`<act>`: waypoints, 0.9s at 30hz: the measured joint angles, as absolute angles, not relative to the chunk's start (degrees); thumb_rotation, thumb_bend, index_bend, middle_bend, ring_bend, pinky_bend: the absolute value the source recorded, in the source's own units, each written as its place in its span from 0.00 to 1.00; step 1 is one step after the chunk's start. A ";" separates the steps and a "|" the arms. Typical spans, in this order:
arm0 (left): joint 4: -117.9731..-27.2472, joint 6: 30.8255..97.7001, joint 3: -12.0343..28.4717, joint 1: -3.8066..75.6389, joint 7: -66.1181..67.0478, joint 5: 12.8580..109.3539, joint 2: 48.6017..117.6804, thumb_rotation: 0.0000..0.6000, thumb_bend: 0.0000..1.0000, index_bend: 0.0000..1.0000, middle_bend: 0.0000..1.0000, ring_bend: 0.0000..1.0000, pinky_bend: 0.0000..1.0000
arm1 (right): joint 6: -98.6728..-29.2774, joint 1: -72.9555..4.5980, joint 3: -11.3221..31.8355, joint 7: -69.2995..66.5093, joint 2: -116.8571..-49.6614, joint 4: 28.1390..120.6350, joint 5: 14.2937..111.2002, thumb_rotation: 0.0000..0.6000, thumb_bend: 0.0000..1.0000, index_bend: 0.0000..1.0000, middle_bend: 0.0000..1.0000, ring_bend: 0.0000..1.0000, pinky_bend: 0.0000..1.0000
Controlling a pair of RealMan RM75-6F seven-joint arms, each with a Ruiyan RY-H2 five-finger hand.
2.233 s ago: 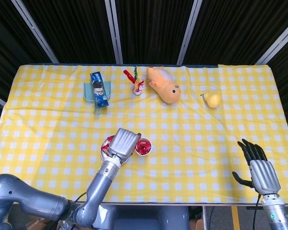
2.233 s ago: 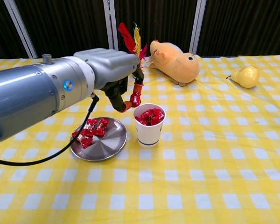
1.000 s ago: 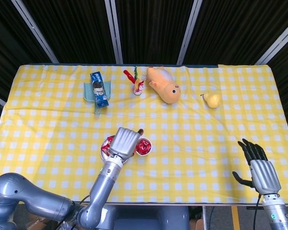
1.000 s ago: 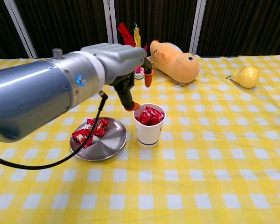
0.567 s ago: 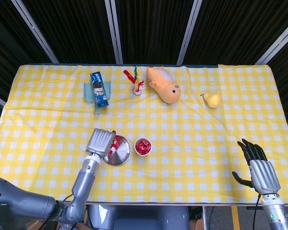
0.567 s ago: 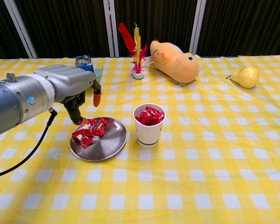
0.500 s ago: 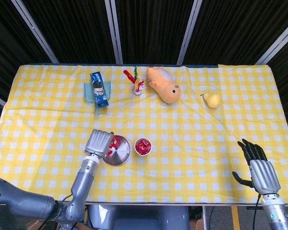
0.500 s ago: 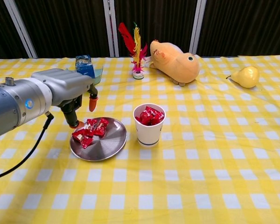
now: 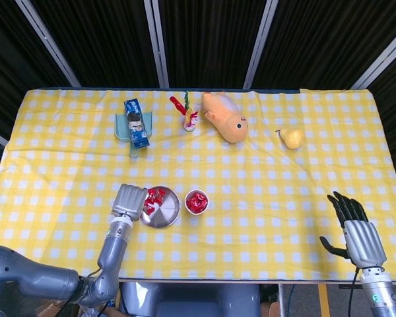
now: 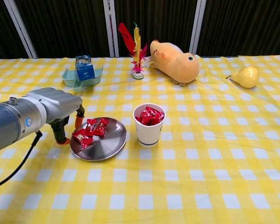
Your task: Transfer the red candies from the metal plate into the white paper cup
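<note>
1. Some red candies [image 10: 91,129] lie on the metal plate [image 10: 107,144], bunched on the side nearest the left hand [image 10: 60,114]. More red candies already fill the white paper cup [image 10: 149,133] right up to its rim. The cup stands just beside the plate.

2. The left hand hangs low at the plate's edge, fingers pointing down and a little apart. It has nothing in it. The orange fingertips [image 10: 78,121] are very close to the candies.

3. The right hand [image 9: 356,231] rests far away near the table's corner, fingers spread, holding nothing.

4. The plate is shiny and light, I think. If the fingers push down on its rim, it could tip up and the candies could slide off onto the yellow checked cloth [image 10: 200,163].

5. The wrappers look smooth and slippery. A weak pinch could let a candy fall out on the way to the cup.

6. The candies lie in a heap. The hand might grab two, and one could drop.

7. The cup is nearly full. A new candy could roll off the top and land on the cloth.

8. The cup is paper, so a bump from the big arm could knock it over and spill everything.
</note>
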State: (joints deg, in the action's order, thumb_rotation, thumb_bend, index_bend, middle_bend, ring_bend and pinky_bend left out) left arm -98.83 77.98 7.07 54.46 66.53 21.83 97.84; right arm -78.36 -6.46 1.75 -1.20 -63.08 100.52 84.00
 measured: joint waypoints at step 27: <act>-97.77 76.96 8.40 54.32 65.21 25.49 100.79 1.00 0.31 0.44 0.92 0.89 1.00 | -78.31 -6.43 1.72 -1.10 -63.12 100.58 83.93 1.00 0.34 0.00 0.00 0.00 0.00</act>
